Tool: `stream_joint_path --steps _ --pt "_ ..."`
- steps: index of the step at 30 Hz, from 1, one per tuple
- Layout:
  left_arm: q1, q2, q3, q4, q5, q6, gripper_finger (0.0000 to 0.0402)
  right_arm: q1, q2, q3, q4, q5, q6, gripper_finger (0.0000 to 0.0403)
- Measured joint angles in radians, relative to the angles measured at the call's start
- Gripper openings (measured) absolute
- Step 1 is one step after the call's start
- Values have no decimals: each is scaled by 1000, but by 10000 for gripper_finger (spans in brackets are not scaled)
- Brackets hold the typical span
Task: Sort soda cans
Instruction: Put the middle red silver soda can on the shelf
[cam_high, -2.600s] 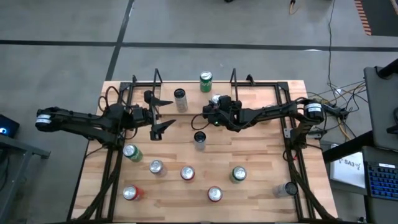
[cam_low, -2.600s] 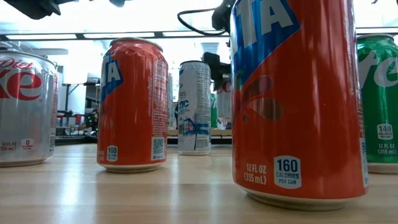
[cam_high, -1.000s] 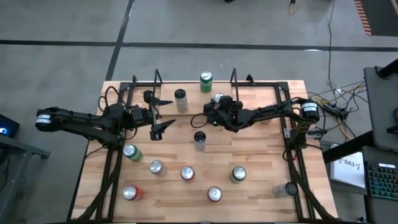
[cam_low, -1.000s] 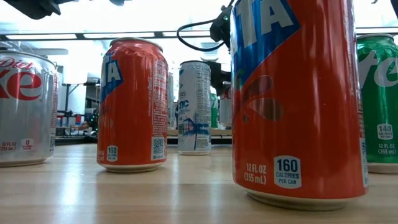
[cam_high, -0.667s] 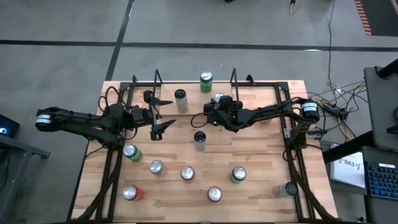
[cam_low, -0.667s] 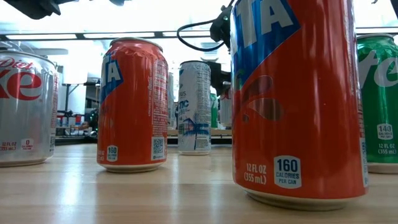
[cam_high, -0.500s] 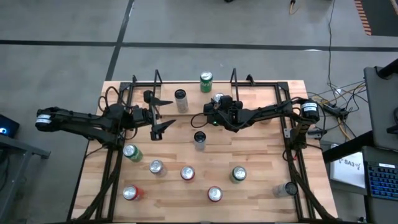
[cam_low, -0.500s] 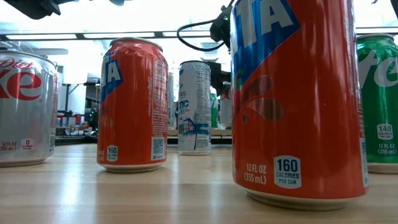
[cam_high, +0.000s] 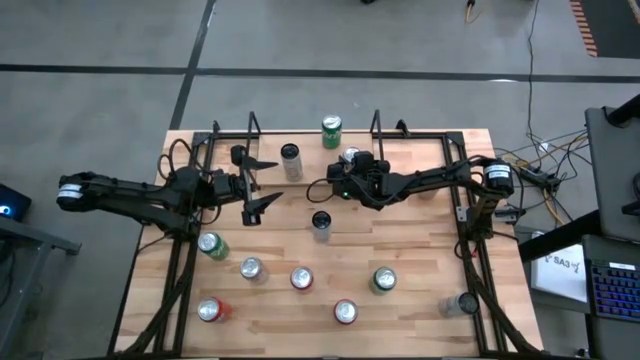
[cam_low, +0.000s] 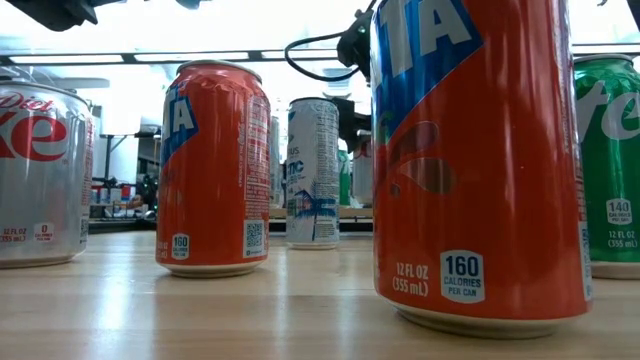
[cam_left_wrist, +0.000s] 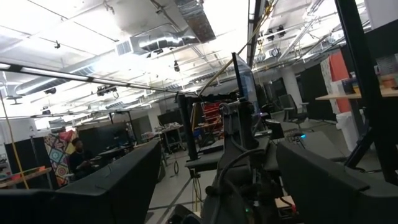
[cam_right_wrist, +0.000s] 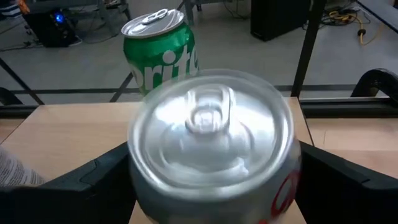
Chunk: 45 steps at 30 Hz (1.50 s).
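Note:
Several soda cans stand upright on the wooden table (cam_high: 420, 250). My right gripper (cam_right_wrist: 211, 177) is at the far middle, shut on a silver can with a red mark (cam_high: 349, 157). A green can (cam_right_wrist: 163, 50) stands beyond it by the far edge. My left gripper (cam_high: 266, 182) hovers open at the middle left and holds nothing; its wrist view shows only the room. A tall can (cam_high: 290, 160) stands just beyond it, and a dark-topped can (cam_high: 321, 221) is near the table's middle. My right gripper has the silver can's round wall (cam_right_wrist: 144, 186), just below the top rim, pinched between its two fingers (cam_right_wrist: 87, 183), one on each side. The fingers come nearly level, slanting a little down, and point toward the far edge. The can is upright. Its base is hidden.
Nearer the front stand green cans (cam_high: 211, 244) (cam_high: 383, 280), red cans (cam_high: 301, 278) (cam_high: 210, 310) (cam_high: 345, 312) and silver ones (cam_high: 251, 268) (cam_high: 462, 303). Black frame rails (cam_high: 470, 230) run along both table sides. The low view is filled by orange cans (cam_low: 213, 165) (cam_low: 480, 160).

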Motion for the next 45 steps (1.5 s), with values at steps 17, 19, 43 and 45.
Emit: stream_joint_path --steps 17,19,43,45 --pt "0 0 0 0 0 3 304 -2 -7 30 0 42 -62 336" --pt "0 0 0 -1 0 6 304 -2 -8 46 -1 47 -95 336" --pt "19 -69 0 -153 -59 37 304 20 -10 406 -220 -16 -524 336" --pt "28 -91 0 -193 -68 37 304 21 -10 440 -251 -102 -580 333"
